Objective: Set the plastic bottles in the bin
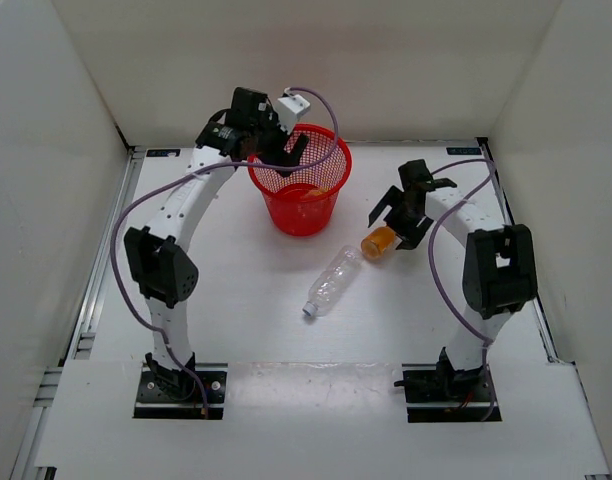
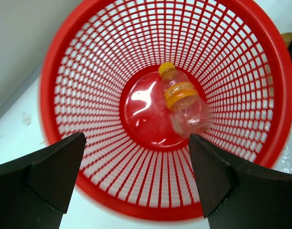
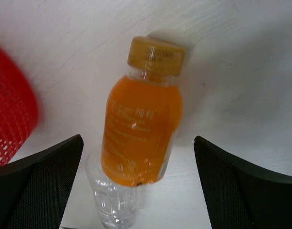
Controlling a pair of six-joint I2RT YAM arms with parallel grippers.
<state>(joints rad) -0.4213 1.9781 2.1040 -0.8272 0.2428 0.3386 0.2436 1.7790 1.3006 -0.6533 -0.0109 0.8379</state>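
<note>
The red mesh bin (image 1: 326, 150) stands at the back centre. The short clear bottle with orange-yellow bands (image 2: 184, 102) lies on its floor. My left gripper (image 1: 289, 150) hangs over the bin's rim (image 2: 55, 81), open and empty (image 2: 136, 138). The stubby orange bottle (image 1: 379, 241) lies on the table to the right of the bin. My right gripper (image 1: 398, 227) is just above it, open, with a finger on each side of the bottle (image 3: 141, 124) and not touching it. The long clear bottle (image 1: 333, 282) lies in front of the bin, and its base (image 3: 112, 205) touches the orange bottle.
White walls enclose the table on three sides. The bin's wall (image 3: 12, 109) is close to the left of my right gripper. Both arm bases sit at the near edge.
</note>
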